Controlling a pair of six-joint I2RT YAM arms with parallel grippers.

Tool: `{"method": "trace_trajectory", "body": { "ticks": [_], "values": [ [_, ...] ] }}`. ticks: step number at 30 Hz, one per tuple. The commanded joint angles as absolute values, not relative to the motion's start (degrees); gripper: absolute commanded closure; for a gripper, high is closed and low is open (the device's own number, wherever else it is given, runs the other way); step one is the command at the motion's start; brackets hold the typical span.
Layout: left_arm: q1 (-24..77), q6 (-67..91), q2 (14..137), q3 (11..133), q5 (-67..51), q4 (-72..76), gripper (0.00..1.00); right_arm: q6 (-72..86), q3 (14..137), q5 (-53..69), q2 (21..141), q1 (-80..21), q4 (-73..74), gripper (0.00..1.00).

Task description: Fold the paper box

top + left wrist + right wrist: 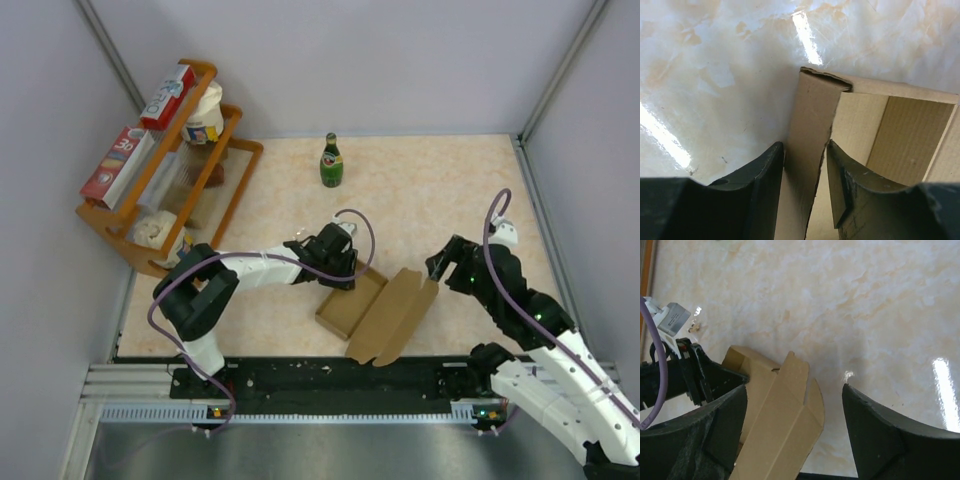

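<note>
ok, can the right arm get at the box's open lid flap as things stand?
Probably yes. The right gripper stands open just beside the lid flap of the paper box, with nothing seen between them. The left gripper pinches the opposite wall, clear of that side.

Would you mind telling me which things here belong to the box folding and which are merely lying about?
Job: paper box; left jaws, closed on its wall; right jaws, open by its flap.
Lying about: green bottle; wooden rack; red-and-white boxes and a white tub on it.
</note>
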State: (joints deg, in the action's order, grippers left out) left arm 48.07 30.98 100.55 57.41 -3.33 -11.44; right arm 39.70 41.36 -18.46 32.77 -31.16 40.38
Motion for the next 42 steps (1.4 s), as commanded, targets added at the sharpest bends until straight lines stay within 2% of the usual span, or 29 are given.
{"method": "trace_trajectory", "body": {
  "ticks": [1,8,16,20,29,36,42],
  "values": [
    [47.1,32.2,100.7,54.8,-4.7,-8.8,0.55,46.8,42.8,-12.3,32.5,-30.5,43.7,0.23],
    [47.0,32.8,101.0,54.7,-4.7,-8.4,0.55,51.9,40.6,-5.4,32.0,-30.4,46.3,0.23],
    [46.8,33.4,101.5,53.9,-4.0,-8.0,0.56,53.7,39.7,-10.0,32.3,-30.4,55.3,0.23],
    [46.8,33.6,102.0,53.6,-4.3,-7.5,0.56,56.1,36.7,-5.2,33.3,-30.4,53.6,0.23],
    [46.8,33.7,102.2,53.6,-4.7,-7.3,0.56,65.3,28.3,3.9,25.7,-30.4,48.4,0.27],
    [46.7,34.0,102.3,53.5,-4.8,-7.2,0.57,73.4,21.0,11.3,20.9,-30.4,37.8,0.39],
    [46.8,34.0,101.8,53.4,-4.8,-7.5,0.55,72.5,21.4,10.5,21.2,-30.5,36.7,0.57]
  ]
}}
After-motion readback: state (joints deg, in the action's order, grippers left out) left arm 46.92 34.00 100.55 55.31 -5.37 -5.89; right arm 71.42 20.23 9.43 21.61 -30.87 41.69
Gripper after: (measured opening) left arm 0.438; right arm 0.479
